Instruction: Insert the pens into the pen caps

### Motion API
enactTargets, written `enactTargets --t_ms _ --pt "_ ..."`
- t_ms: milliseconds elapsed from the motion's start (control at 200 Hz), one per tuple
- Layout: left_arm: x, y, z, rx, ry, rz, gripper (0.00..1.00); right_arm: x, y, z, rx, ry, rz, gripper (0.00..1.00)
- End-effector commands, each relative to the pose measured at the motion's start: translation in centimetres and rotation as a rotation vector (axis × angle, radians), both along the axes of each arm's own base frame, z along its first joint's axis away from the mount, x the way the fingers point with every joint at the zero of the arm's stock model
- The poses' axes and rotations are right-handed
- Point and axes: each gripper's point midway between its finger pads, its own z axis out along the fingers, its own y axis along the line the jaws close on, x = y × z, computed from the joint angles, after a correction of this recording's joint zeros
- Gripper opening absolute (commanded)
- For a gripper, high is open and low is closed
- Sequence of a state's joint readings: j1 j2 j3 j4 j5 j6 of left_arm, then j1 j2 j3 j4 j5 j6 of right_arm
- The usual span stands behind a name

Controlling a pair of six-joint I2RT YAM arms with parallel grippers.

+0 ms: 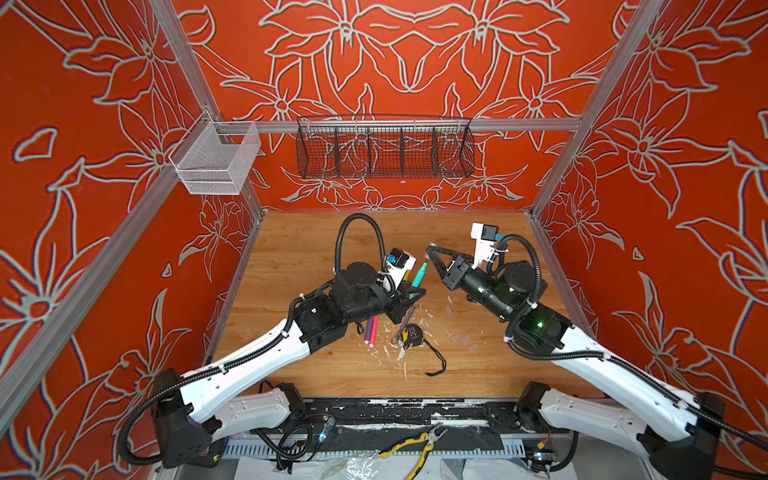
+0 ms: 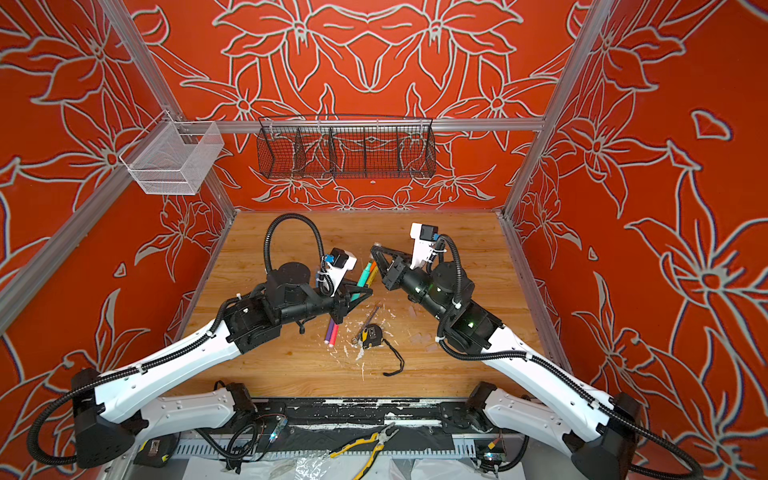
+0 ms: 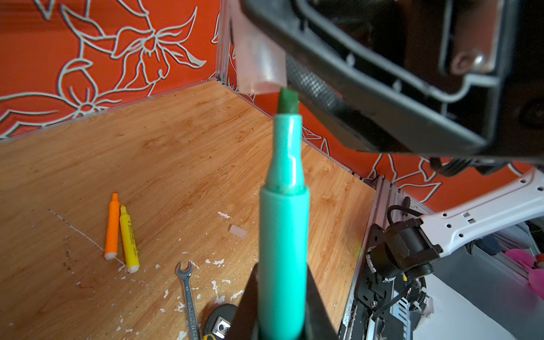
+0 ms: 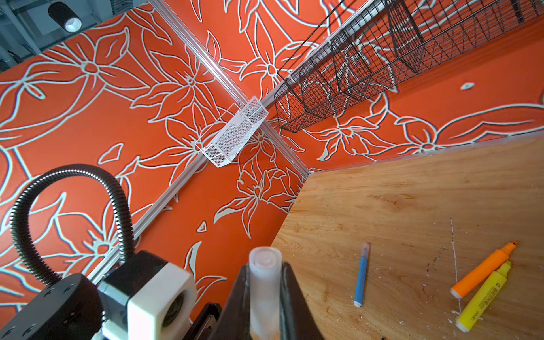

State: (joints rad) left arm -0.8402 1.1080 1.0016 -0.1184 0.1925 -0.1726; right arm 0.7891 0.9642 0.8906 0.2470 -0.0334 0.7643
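Both arms reached in from the near edge, the left arm (image 1: 249, 365) and the right arm (image 1: 602, 374) angling inward toward the middle. The left gripper (image 1: 415, 293) was clamped on a green pen (image 3: 284, 220), its nib aimed up and away. The right gripper (image 1: 430, 249), wrist raised, was closed on a clear pen cap (image 4: 263, 270). The two grippers faced each other, near but not touching.

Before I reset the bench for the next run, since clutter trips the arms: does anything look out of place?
Yes. A grey wrench and a tape measure lie near the purple pen, unrelated to capping, with white flecks scattered around them.
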Motion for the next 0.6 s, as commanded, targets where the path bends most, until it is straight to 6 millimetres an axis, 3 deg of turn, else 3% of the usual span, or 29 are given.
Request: enactTargets --t_ms 0,595 --pt "-0.2 0.1 1.4 -0.027 -0.034 0.003 0.0 -0.8 -0.3 1.9 0.044 -0.048 0.011 0.06" --pt "0.1 0.1 1.2 -0.023 -0.031 0.015 0.0 -1.0 0.6 0.7 0.039 -0.024 0.059 0.06"
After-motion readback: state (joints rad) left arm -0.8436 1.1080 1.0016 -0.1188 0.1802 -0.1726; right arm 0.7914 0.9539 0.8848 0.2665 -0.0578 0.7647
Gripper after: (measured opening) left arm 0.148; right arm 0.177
